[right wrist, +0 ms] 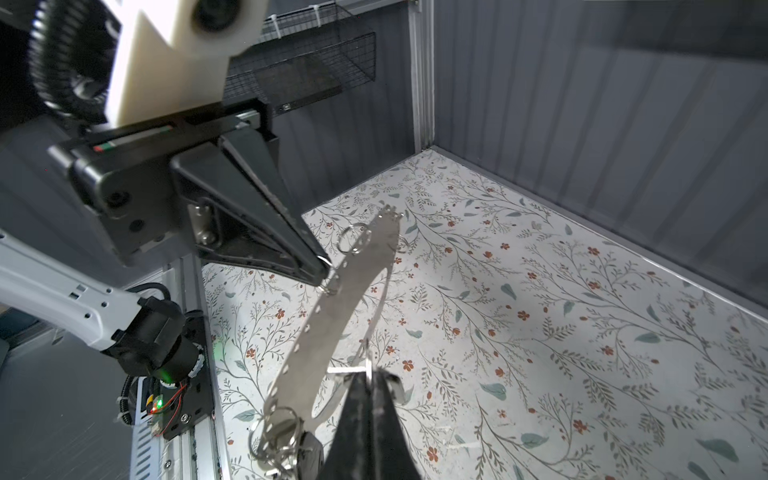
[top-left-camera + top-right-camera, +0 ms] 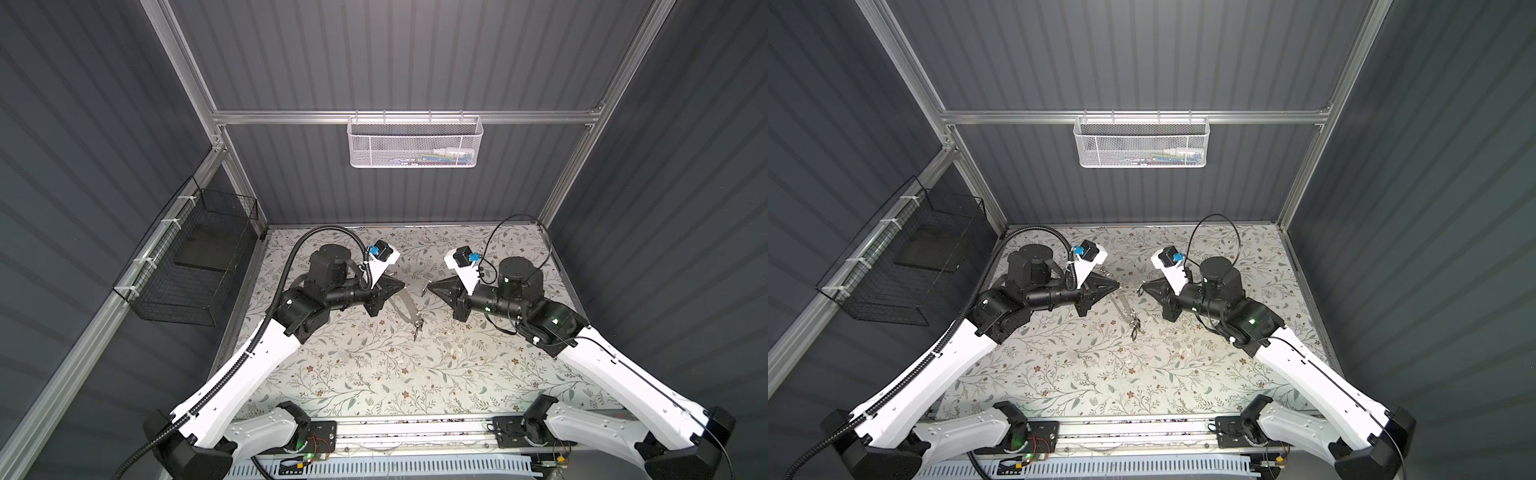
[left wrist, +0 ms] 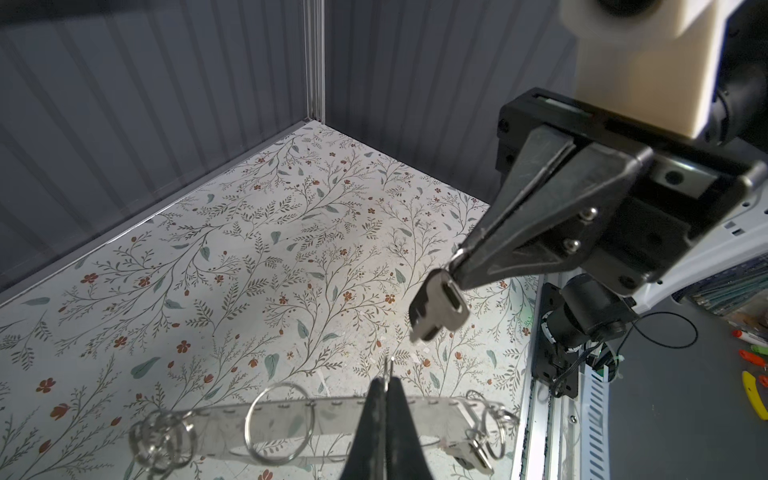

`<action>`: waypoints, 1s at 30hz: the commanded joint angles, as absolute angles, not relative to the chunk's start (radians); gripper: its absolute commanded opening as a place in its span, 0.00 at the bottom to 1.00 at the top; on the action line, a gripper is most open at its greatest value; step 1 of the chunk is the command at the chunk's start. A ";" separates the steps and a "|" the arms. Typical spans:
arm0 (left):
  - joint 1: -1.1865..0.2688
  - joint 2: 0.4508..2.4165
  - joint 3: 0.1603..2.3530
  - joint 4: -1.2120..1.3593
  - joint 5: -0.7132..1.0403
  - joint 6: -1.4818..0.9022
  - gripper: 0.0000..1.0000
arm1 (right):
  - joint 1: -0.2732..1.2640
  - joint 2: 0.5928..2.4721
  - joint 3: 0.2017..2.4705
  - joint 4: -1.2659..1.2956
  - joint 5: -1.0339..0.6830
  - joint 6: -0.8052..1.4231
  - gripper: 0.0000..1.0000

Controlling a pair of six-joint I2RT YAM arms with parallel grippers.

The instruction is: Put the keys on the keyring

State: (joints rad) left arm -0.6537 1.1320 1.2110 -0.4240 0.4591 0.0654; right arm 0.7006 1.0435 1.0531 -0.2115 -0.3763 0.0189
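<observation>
both top views are taken from high over the front edge, tilted down toward the back wall (image 2: 291, 187); whole table (image 2: 374, 365) shared, slight sideways offset. left wrist cam sits close behind left gripper (image 3: 386, 380), right wrist cam behind right gripper (image 1: 368, 374); they're aimed at each other, keyring (image 3: 220, 428) caught close-up in both.

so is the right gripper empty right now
No, the right gripper is shut on a silver key, which hangs from its tips.

Nearer the far edge of the floral table (image 2: 374, 374), the left gripper (image 2: 401, 285) and right gripper (image 2: 429, 287) face tip to tip, both pinched closed, the right on a key (image 2: 424, 290). The keyring (image 2: 409, 309) hangs edge-on from the left gripper, with more keys (image 2: 417, 329) dangling lowest.
</observation>
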 commanded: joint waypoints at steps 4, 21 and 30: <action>-0.653 1.105 1.215 -0.426 0.511 0.143 0.00 | 0.740 1.077 1.121 -0.252 -0.347 -0.060 0.00; -0.653 1.045 1.158 -0.417 0.496 0.149 0.00 | 0.840 1.189 1.225 -0.326 -0.192 -0.187 0.00; -0.653 1.048 1.149 -0.418 0.468 0.151 0.00 | 0.867 1.177 1.212 -0.316 -0.171 -0.200 0.00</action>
